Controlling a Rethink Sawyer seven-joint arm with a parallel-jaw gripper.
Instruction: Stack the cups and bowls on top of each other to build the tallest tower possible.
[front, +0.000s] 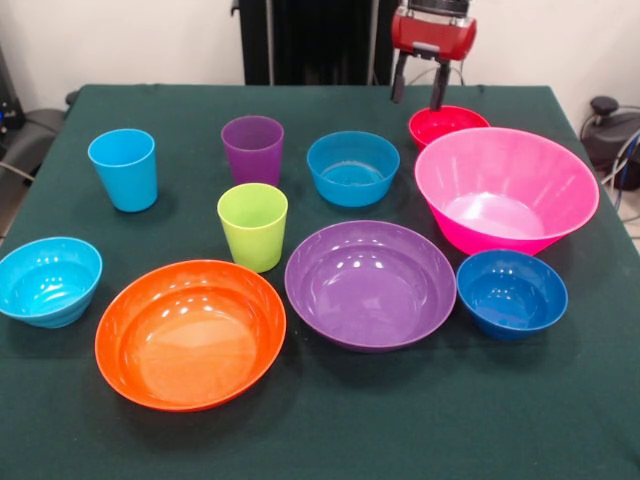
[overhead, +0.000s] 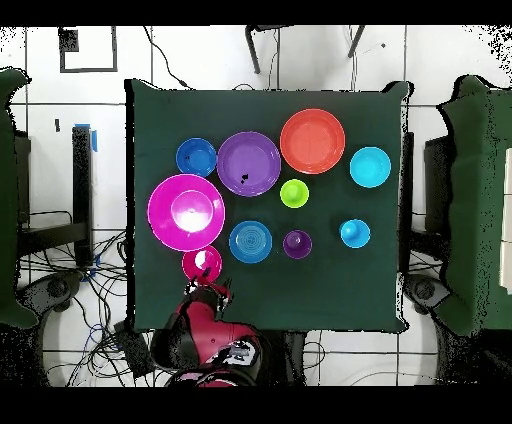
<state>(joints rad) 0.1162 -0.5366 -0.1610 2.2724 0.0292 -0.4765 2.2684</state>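
My gripper (front: 417, 98) hangs open and empty just above the far rim of the red bowl (front: 447, 122); it also shows in the overhead view (overhead: 210, 290) beside that bowl (overhead: 202, 264). The light blue cup (front: 123, 168), purple cup (front: 252, 148) and lime green cup (front: 252, 225) stand upright and apart. The cyan bowl (front: 48, 280), blue bowl (front: 352, 167), dark blue bowl (front: 511, 292), orange bowl (front: 190, 333), wide purple bowl (front: 370, 283) and big pink bowl (front: 506, 188) each stand alone. No tower shows.
The green table cloth (front: 560, 420) covers the table. The pink bowl stands close beside the red bowl. Cables lie on the floor around the robot base (overhead: 215, 350).
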